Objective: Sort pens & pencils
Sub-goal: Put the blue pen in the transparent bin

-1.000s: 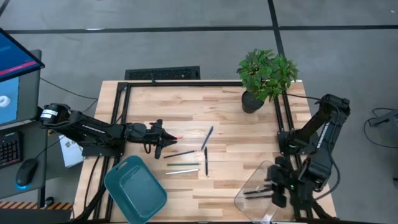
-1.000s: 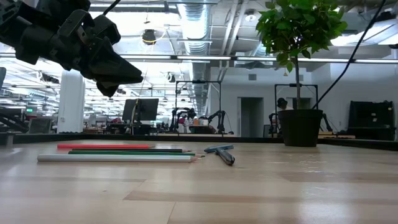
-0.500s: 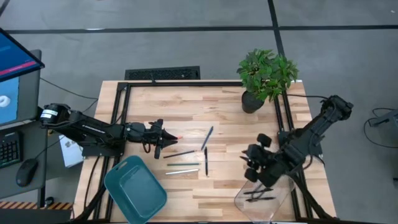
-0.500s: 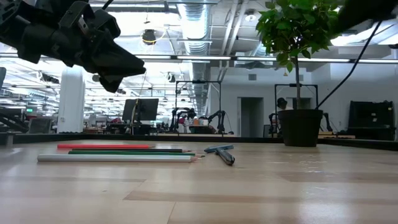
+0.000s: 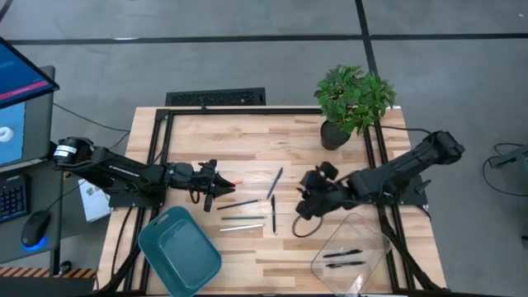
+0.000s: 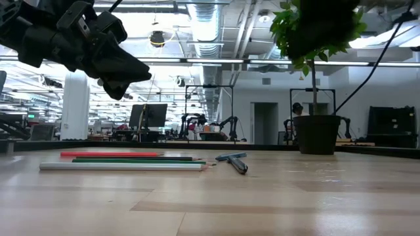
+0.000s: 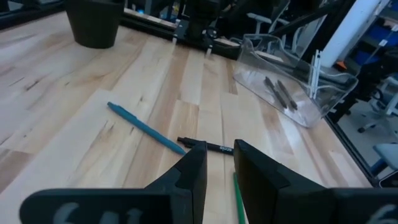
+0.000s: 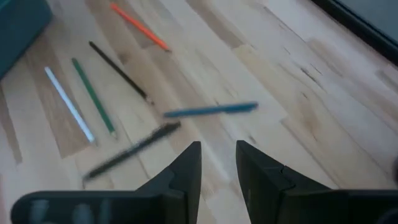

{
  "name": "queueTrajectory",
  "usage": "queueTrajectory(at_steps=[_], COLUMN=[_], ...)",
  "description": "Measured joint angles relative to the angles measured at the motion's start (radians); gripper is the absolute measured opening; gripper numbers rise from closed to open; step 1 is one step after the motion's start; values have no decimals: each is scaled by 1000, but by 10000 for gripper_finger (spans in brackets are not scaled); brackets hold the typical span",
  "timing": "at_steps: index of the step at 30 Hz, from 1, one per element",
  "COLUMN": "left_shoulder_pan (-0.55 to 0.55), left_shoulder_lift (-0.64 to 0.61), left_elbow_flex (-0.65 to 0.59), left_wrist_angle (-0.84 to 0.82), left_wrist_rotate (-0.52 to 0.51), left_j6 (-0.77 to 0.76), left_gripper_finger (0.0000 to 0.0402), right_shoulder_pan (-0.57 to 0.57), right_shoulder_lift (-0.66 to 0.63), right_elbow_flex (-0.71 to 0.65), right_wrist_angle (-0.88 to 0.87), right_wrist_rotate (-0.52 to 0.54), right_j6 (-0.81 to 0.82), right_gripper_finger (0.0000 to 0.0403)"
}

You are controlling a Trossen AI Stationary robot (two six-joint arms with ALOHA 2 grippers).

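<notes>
Four pencils lie close together near the middle of the wooden table: the orange pencil, a dark pencil, a green pencil and a pale pencil, roughly parallel. Just beside them rest a bluish pen and a black pen, the black one nearer the front edge. Two more dark pens sit inside the clear tray at the front right corner.

The left gripper hangs above the orange pencil's end, its fingers a narrow gap apart and holding nothing. The right gripper hovers over bare wood between the loose pens and the clear tray, jaws narrowly parted and empty.

A teal bin stands at the front left, just beside the pencils. A potted plant occupies the far right corner, well apart from everything.
</notes>
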Motion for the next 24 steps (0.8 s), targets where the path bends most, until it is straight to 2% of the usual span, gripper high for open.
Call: queueTrajectory(at_steps=[8,13,20,24], left_shoulder_pan=[0,0,0,0], left_shoulder_lift=[0,0,0,0], left_elbow_flex=[0,0,0,0], left_wrist_angle=[9,16,21,22], left_wrist_rotate=[0,0,-1,-1], left_j6=[0,1,1,1], left_gripper_finger=[71,71,71,71], right_shoulder_pan=[-100,-116,-107,-115], right_shoulder_lift=[160,224,289,316], right_elbow_flex=[0,-1,1,1], right_wrist_angle=[164,252,525,588], right_wrist_rotate=[-110,-117,-118,-241], right_j6=[-93,-153,-373,-494], right_gripper_finger=[123,123,123,123])
